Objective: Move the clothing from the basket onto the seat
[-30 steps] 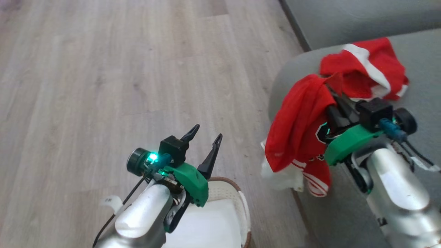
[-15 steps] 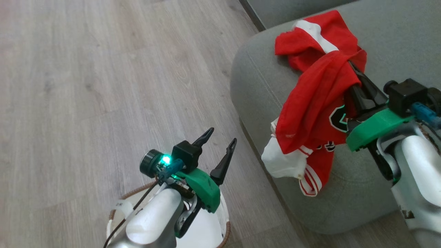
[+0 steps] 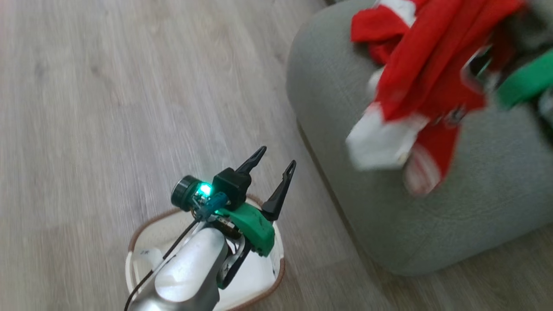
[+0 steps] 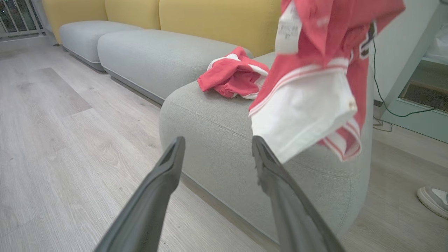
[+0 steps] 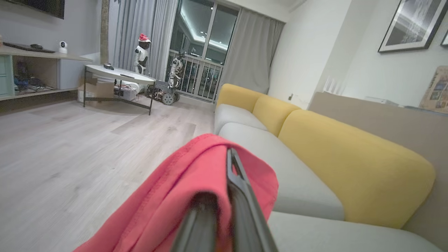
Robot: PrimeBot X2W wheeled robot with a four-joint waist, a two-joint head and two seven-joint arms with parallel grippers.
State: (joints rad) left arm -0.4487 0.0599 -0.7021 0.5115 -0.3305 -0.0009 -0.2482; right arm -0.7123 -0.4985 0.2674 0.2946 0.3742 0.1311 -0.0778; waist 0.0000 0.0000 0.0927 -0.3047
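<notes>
The floor (image 3: pixel 108 108) is pale wood, and a big grey-green seat (image 3: pixel 432 224) stands on it with yellow back cushions (image 5: pixel 350 164) behind.

My right claw (image 5: pixel 227 164) is pinched tight on a red jersey (image 5: pixel 168 210). The red cloth lies folded over the left finger and falls down to the left in the right wrist view. In the head view this claw is a blur at the top right, up over the seat. The jersey hangs down from it by the rounded end of the seat. It has white stripes at the hem and some black and white marks. A white piece (image 4: pixel 301 115) hangs at the bottom of the bunch. I cannot tell if the hanging cloth touches the seat. Another red garment (image 4: pixel 231 75) with white trim lies in a heap on top of the seat, just behind the jersey.

My left claw (image 3: pixel 277 156) is spread wide and holds nothing. It hovers over the far rim of the basket (image 3: pixel 134 242). The basket sits on the floor near the seat. Inside it lies a flat white sheet (image 3: pixel 255 280), partly hidden by my arm. A grey shoe (image 4: pixel 432 199) rests on the floor past the end of the seat.
</notes>
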